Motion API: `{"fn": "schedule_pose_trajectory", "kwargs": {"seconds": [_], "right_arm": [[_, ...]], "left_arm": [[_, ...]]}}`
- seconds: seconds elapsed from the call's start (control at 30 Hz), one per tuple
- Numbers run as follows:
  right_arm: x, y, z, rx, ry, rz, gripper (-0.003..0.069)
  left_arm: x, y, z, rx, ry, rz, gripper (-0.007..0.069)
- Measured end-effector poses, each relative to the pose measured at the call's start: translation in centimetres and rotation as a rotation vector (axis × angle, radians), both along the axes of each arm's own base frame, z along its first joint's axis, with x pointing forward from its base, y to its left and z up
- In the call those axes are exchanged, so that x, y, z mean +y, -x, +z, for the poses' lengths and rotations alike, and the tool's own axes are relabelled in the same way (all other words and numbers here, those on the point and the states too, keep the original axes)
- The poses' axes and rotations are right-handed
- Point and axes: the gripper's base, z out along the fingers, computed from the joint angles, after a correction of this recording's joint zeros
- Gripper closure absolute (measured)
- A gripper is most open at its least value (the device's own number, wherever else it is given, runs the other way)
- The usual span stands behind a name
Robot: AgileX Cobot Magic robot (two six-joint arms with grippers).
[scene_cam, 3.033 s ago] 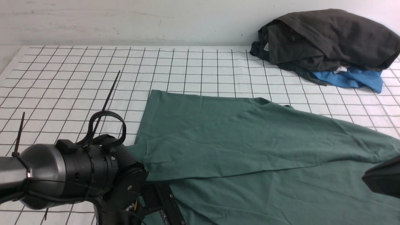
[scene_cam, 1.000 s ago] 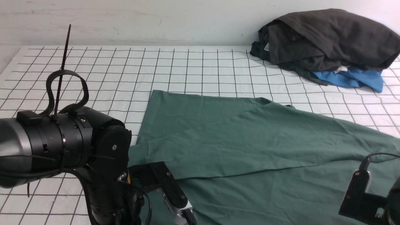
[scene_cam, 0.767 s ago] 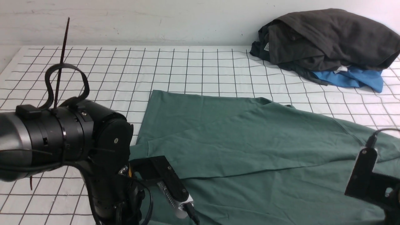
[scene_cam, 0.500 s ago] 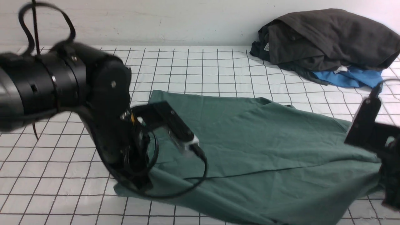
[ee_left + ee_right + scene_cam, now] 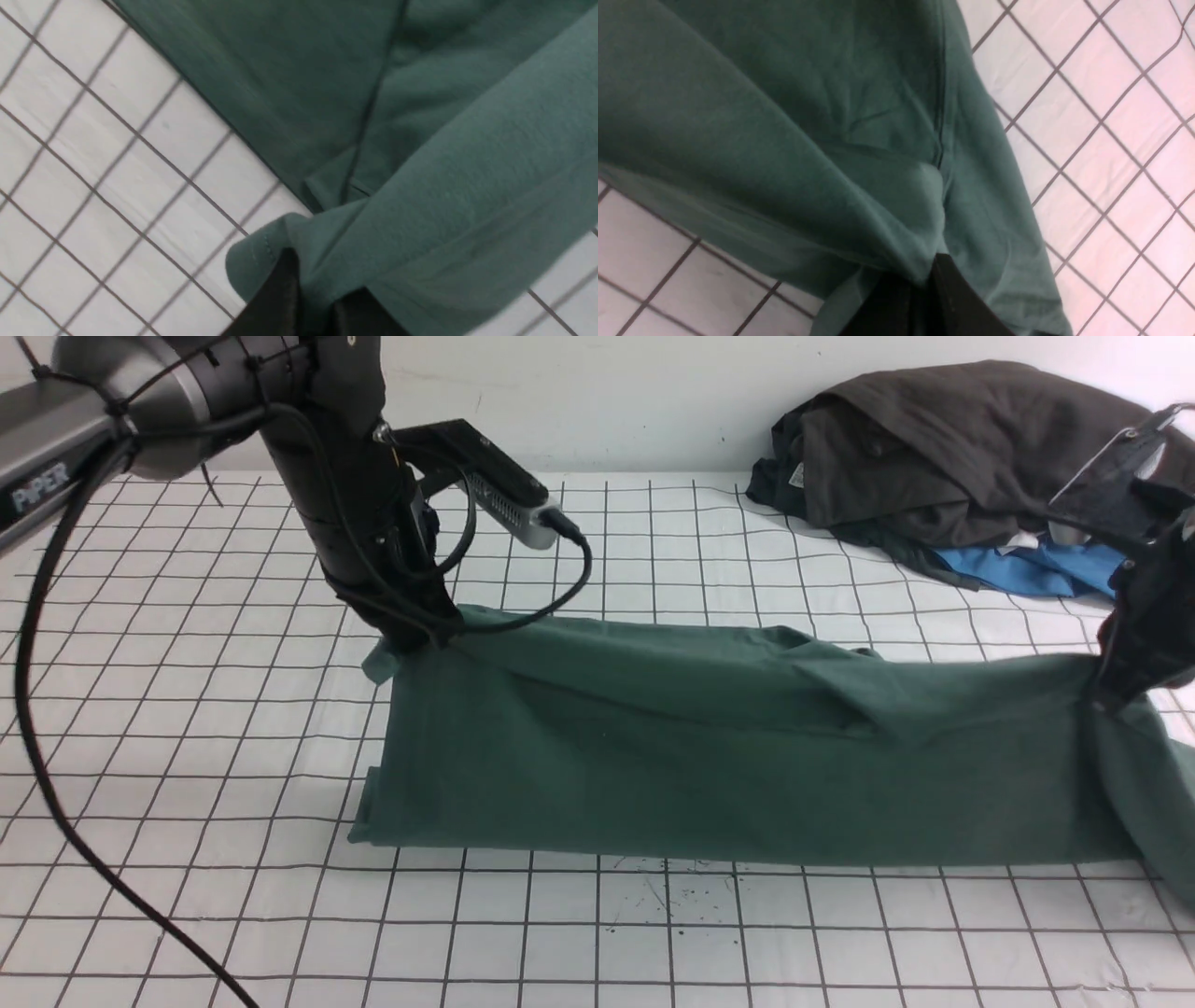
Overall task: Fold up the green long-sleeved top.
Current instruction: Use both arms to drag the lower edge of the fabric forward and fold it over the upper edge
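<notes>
Green long-sleeved top (image 5: 709, 756), a muted dark-green soft knit shirt, lies across the middle of the white black-gridded table cover (image 5: 187, 728), doubled over into a long band. Three seconds ago it was spread flat and reached the near edge of the front view.

At the band's far left corner the black left gripper (image 5: 411, 639) is clenched on a pinch of the hem; in the left wrist view its dark fingers (image 5: 280, 289) disappear into bunched green cloth (image 5: 467, 186). A second ago this arm sat low at the near left; now it stands upright and farther back, and its black cable (image 5: 37, 737) trails down to the near edge.

At the far right corner the black right gripper (image 5: 1106, 695) likewise grips the fabric (image 5: 784, 116), which hangs off it in a fold, having risen from the near right.

Behind it, the dark brown-black garment (image 5: 952, 448) and bright blue garment (image 5: 1027, 569) have not moved.
</notes>
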Motion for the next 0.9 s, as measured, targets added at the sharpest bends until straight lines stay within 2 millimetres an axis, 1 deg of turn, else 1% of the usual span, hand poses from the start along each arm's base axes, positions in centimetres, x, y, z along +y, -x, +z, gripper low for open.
{"fn": "schedule_pose_trajectory", "kwargs": {"seconds": [0.07, 0.1, 0.2, 0.23, 0.27, 0.3, 0.33, 0.37, 0.4, 0.43, 0.5, 0.53, 0.6, 0.7, 0.77, 0.87, 0.9], "right_arm": [[-0.5, -1.5, -0.5, 0.0, -0.019, -0.021, 0.0646], [-0.5, -1.6, -0.5, 0.0, -0.021, -0.022, 0.0646], [-0.7, -4.0, -1.9, 0.015, -0.032, -0.029, 0.0646], [-0.7, -4.6, -2.4, 0.022, -0.033, -0.029, 0.0646], [-0.7, -4.7, -2.5, 0.023, -0.032, -0.028, 0.0646], [-0.7, -5.6, -3.3, 0.033, -0.036, -0.028, 0.0646], [-0.7, -5.8, -3.6, 0.034, -0.036, -0.028, 0.0646], [-0.7, -6.6, -4.4, 0.043, -0.038, -0.029, 0.0646], [-0.7, -6.7, -4.5, 0.043, -0.038, -0.028, 0.0646], [-0.6, -7.4, -5.3, 0.045, -0.041, -0.034, 0.0646], [-0.6, -8.1, -6.4, 0.051, -0.048, -0.048, 0.0646], [-0.6, -8.2, -6.5, 0.051, -0.049, -0.051, 0.0646], [-0.6, -8.9, -7.7, 0.055, -0.062, -0.077, 0.0646], [-0.5, -9.4, -8.6, 0.048, -0.074, -0.101, 0.0636], [-0.5, -9.6, -8.8, 0.036, -0.078, -0.112, 0.0622], [-0.6, -9.8, -8.7, 0.013, -0.072, -0.126, 0.0565], [-0.7, -9.8, -8.7, 0.003, -0.07, -0.139, 0.0527]], "left_arm": [[0.4, -1.7, -0.5, -0.013, 0.017, 0.019, 0.0611], [0.5, -1.7, -0.5, -0.012, 0.018, 0.02, 0.0611], [1.1, -4.2, -1.6, -0.027, 0.04, 0.048, 0.0611], [1.2, -4.8, -2.1, -0.028, 0.043, 0.054, 0.0611], [1.2, -4.9, -2.2, -0.027, 0.043, 0.055, 0.0611], [1.4, -5.8, -3.3, -0.021, 0.044, 0.061, 0.0611], [1.4, -5.9, -3.4, -0.021, 0.044, 0.063, 0.0611], [1.5, -6.6, -4.4, -0.012, 0.043, 0.065, 0.0611], [1.5, -6.7, -4.6, -0.01, 0.042, 0.066, 0.0611], [1.5, -7.3, -5.7, 0.003, 0.039, 0.07, 0.0611], [1.7, -7.7, -6.7, 0.017, 0.035, 0.074, 0.0611], [1.7, -7.7, -6.8, 0.019, 0.034, 0.074, 0.0611], [1.9, -7.9, -7.9, 0.041, 0.033, 0.086, 0.061], [1.9, -8.1, -8.5, 0.047, 0.031, 0.089, 0.0606], [1.9, -8.2, -8.8, 0.049, 0.028, 0.089, 0.059], [2.2, -8.4, -9.2, 0.046, 0.02, 0.105, 0.0546], [2.4, -8.5, -9.4, 0.043, 0.02, 0.116, 0.051]]}}
